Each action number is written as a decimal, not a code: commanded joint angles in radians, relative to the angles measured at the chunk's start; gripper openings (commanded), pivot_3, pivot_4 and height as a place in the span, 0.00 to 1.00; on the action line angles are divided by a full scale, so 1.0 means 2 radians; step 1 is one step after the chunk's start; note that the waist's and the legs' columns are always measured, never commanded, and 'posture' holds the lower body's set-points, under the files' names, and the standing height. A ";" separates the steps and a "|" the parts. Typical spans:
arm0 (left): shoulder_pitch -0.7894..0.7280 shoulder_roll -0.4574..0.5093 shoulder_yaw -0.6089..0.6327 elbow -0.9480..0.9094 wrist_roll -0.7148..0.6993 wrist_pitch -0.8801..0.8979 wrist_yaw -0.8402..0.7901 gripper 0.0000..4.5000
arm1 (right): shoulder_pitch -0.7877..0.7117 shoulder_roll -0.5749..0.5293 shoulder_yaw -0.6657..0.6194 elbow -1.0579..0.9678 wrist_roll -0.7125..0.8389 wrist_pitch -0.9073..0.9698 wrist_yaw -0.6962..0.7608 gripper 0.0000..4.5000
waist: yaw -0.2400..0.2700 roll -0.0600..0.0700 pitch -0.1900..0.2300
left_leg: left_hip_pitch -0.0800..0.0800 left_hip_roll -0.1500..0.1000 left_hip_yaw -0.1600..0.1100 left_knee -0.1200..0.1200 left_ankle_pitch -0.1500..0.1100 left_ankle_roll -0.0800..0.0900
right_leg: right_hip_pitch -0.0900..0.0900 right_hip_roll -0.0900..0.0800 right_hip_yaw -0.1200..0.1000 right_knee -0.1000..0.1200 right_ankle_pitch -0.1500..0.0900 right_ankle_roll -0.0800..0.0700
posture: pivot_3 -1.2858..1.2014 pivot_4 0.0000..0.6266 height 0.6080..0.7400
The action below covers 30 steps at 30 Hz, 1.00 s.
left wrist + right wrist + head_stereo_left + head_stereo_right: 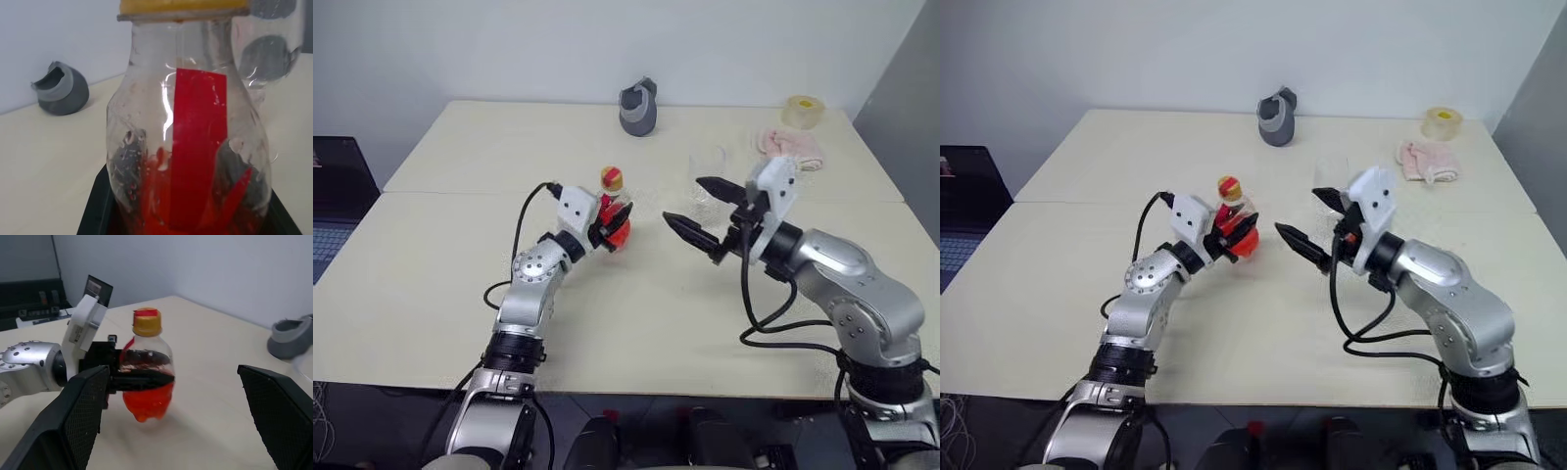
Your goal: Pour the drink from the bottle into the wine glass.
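Gripped low on its belly by the left tool, the bottle hangs just above the bench, yellow cap on, as the wide-open right tool seemingly nears to unscrew it before pouring.

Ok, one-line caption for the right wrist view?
Left tool grips the capped bottle of red drink; open right tool faces it.

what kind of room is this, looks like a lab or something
Probably a lab or office test space, not a home: a plain pale table set against a bare white wall, a laptop on a desk at its side, and odd props such as a tape roll and a grey cup-like object.
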<state>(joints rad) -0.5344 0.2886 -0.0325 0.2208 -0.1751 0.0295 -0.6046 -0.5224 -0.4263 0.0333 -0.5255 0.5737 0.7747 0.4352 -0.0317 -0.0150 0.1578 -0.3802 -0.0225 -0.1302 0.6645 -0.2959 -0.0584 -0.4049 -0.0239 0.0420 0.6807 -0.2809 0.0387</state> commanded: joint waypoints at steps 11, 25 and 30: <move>-0.028 -0.012 -0.018 -0.055 -0.068 0.047 -0.098 0.31 | -0.085 0.074 0.005 0.037 0.013 0.041 -0.032 1.00 | -0.001 0.000 0.000 | 0.000 0.000 -0.001 0.000 0.000 0.000 | -0.001 0.000 0.000 0.000 0.000 0.000 | 0.52 0.24 1.00; -0.048 -0.029 -0.020 -0.034 -0.059 0.043 -0.105 0.31 | -0.109 0.089 0.012 0.075 0.002 0.038 -0.024 0.96 | -0.002 0.000 0.000 | 0.000 0.000 -0.001 0.000 0.000 0.000 | -0.001 0.000 0.000 0.000 0.000 0.000 | 0.52 0.24 1.00; -0.044 -0.033 -0.023 -0.038 -0.056 0.041 -0.105 0.31 | -0.114 0.107 -0.002 0.080 0.016 0.051 -0.036 0.63 | -0.002 0.000 0.000 | 0.000 0.000 -0.001 0.000 0.000 0.000 | -0.001 0.000 0.000 0.000 0.000 0.000 | 0.52 0.24 1.00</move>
<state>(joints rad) -0.6022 0.2295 -0.0792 0.1712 -0.2844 0.1393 -0.8164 -0.7218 -0.2216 0.0526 -0.3480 0.5741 0.8708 0.3687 -0.0355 -0.0145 0.1579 -0.3806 -0.0224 -0.1332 0.6644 -0.2959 -0.0582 -0.4066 -0.0239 0.0423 0.6817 -0.2809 0.0386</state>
